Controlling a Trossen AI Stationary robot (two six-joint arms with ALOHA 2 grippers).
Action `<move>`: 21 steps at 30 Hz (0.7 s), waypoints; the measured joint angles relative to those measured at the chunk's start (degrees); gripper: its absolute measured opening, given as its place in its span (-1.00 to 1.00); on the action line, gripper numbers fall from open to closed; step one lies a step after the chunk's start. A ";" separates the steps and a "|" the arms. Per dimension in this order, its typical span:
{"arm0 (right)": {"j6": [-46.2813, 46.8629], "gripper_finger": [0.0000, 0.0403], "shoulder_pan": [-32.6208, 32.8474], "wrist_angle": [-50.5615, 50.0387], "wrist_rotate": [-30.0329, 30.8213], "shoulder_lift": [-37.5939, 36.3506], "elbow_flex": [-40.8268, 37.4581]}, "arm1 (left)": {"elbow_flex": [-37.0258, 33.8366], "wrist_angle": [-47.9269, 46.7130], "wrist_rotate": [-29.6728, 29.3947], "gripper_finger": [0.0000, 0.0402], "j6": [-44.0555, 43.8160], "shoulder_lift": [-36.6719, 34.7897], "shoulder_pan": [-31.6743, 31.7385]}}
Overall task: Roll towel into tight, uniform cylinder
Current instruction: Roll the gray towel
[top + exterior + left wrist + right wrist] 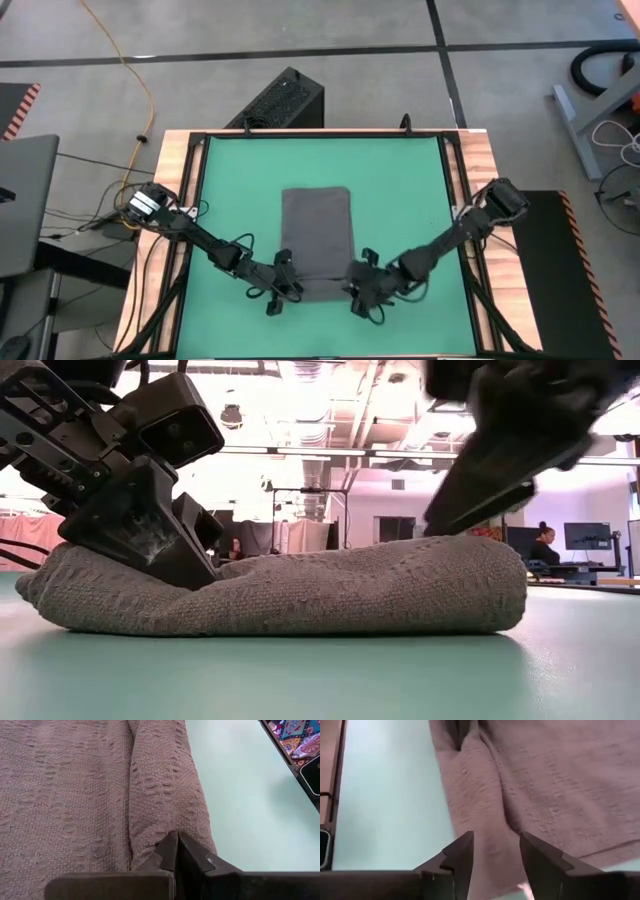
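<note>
Both grippers work at the near edge of the towel [318,240], which lies flat and folded on the green mat [400,190] in the high view: the left gripper [287,283] at its near left corner, the right gripper [358,285] at its near right corner.

Low view: the near edge of the cloth is a thick rolled bulge resting on the mat. One gripper [185,565] presses down into the cloth at the picture's left; the other [475,500] hangs just above the bulge on the picture's right. A person [543,545] sits at a desk far behind.

Left wrist view: the left fingers are clenched together, their tips meeting on a fold of the cloth.

Right wrist view: the right fingers stand apart, released, with the cloth edge between and beyond them
</note>
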 joint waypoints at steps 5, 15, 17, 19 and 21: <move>-0.79 -0.08 7.02 2.02 13.38 0.02 0.00 | -0.02 0.96 0.30 -1.00 0.00 0.00 -0.01; -23.40 -0.07 10.70 17.47 19.00 7.63 0.45 | -0.06 1.35 0.96 -1.00 -1.62 0.00 0.21; -25.55 -0.04 10.30 17.58 19.02 8.97 1.63 | -0.06 1.24 0.98 -1.00 -2.14 0.02 0.21; -26.96 0.00 10.13 17.50 19.05 9.32 2.43 | -0.06 1.18 0.97 -1.00 -2.84 0.02 0.21; -28.05 0.04 10.09 17.58 19.03 9.33 3.23 | -0.06 1.31 1.17 -1.00 -3.50 0.02 0.21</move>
